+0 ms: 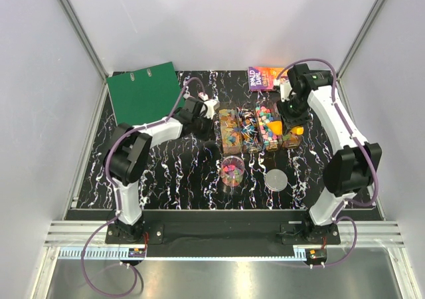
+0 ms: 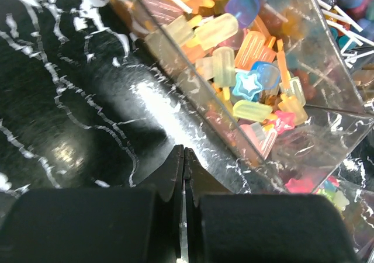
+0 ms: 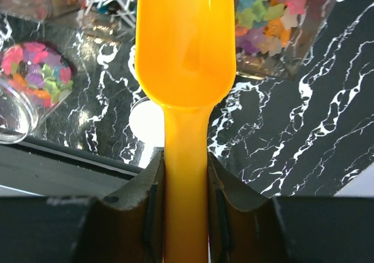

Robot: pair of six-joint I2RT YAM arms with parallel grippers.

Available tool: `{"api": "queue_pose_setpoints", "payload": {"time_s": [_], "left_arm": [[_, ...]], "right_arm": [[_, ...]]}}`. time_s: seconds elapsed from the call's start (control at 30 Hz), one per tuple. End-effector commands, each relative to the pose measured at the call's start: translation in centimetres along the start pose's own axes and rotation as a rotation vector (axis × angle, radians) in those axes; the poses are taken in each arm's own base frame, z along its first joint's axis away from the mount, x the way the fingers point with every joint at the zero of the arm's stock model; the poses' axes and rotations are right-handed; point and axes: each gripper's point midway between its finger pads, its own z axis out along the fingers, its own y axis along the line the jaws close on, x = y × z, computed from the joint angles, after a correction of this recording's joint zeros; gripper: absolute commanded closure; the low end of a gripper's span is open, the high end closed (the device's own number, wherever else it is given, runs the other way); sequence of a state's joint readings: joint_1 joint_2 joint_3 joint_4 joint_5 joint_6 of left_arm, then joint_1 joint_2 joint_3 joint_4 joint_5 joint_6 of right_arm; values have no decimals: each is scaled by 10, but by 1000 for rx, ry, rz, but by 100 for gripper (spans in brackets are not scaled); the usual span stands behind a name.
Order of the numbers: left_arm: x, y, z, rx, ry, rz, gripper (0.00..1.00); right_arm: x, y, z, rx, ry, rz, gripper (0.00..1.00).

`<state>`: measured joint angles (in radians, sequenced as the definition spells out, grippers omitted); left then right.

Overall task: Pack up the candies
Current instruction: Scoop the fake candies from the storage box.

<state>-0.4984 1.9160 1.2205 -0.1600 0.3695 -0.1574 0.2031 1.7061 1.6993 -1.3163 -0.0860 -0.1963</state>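
Candies [image 1: 267,123] fill a row of clear boxes [image 1: 232,137] mid-table; more lie in an open clear jar [image 1: 232,170] in front. My left gripper [image 1: 207,121] is shut and empty, at the left end of the boxes. In the left wrist view its tips [image 2: 184,153] rest just short of a box wall [image 2: 274,140] with popsicle-shaped candies [image 2: 225,64] behind it. My right gripper [image 1: 292,122] is shut on the handle of the yellow scoop [image 1: 299,131]. In the right wrist view [image 3: 184,163] the scoop's bowl [image 3: 186,41] looks empty and hangs above the table, between the jar [image 3: 26,85] and a box of candies [image 3: 274,11].
The jar's white lid [image 1: 276,179] lies right of the jar. A green binder [image 1: 145,90] lies at the back left. A purple and orange book [image 1: 262,78] lies at the back, behind the boxes. The table's front edge [image 3: 70,158] shows below the jar.
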Motion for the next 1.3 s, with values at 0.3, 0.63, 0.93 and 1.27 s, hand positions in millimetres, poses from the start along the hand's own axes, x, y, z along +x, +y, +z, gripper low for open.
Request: {"api": "queue_pose_setpoints", "payload": {"time_s": [0.3, 0.63, 0.93, 1.27], "left_arm": [[-20, -56, 22, 149, 0, 61, 100], [-30, -97, 34, 227, -5, 95, 100], [-31, -92, 30, 177, -16, 125, 91], [-35, -43, 1, 77, -93, 75, 83]], "right_arm": [[26, -21, 2, 45, 158, 32, 100], [51, -21, 1, 55, 212, 23, 100], [59, -38, 0, 143, 249, -9, 100], [54, -55, 7, 143, 389, -88, 100]]}}
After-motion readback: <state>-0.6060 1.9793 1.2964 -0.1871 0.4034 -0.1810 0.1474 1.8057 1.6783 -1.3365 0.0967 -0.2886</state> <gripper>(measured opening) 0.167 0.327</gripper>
